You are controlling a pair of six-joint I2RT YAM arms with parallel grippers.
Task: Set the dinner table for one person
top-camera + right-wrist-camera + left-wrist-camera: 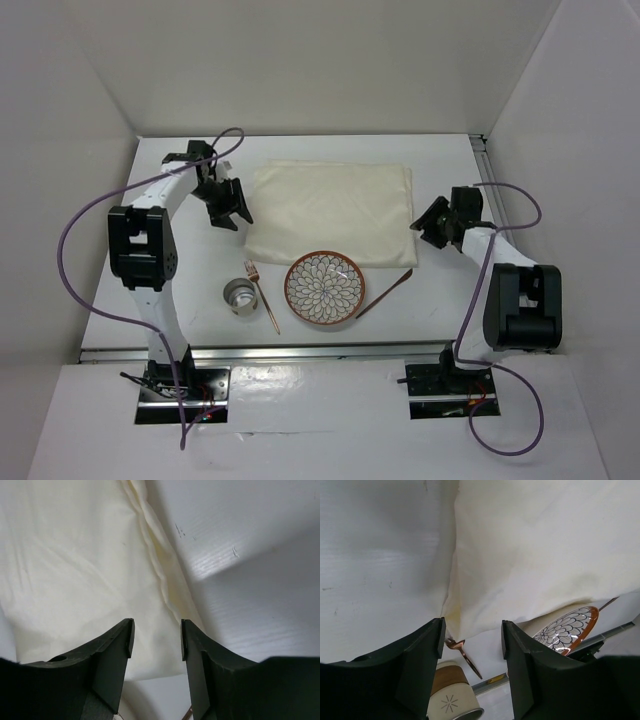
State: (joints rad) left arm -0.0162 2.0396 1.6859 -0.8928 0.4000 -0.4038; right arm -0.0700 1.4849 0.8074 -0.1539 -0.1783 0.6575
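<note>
Left gripper (228, 205) parted, empty, over cloth's (330, 205) left edge | right gripper (432, 222) parted, empty, over its right edge | table (440, 160) lies under everything | risk: plate (324, 290) touches cloth's near edge, so a tug could shove it.

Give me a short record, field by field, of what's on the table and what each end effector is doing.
surface: dinner table, white
cloth: cream, spread flat at the far middle
plate: patterned, at the cloth's near edge
cup: left of the plate
fork: copper, between cup and plate
copper utensil: right of the plate, angled
left end effector: open, over the cloth's left edge, empty
right end effector: open, over the cloth's right edge, empty
</note>
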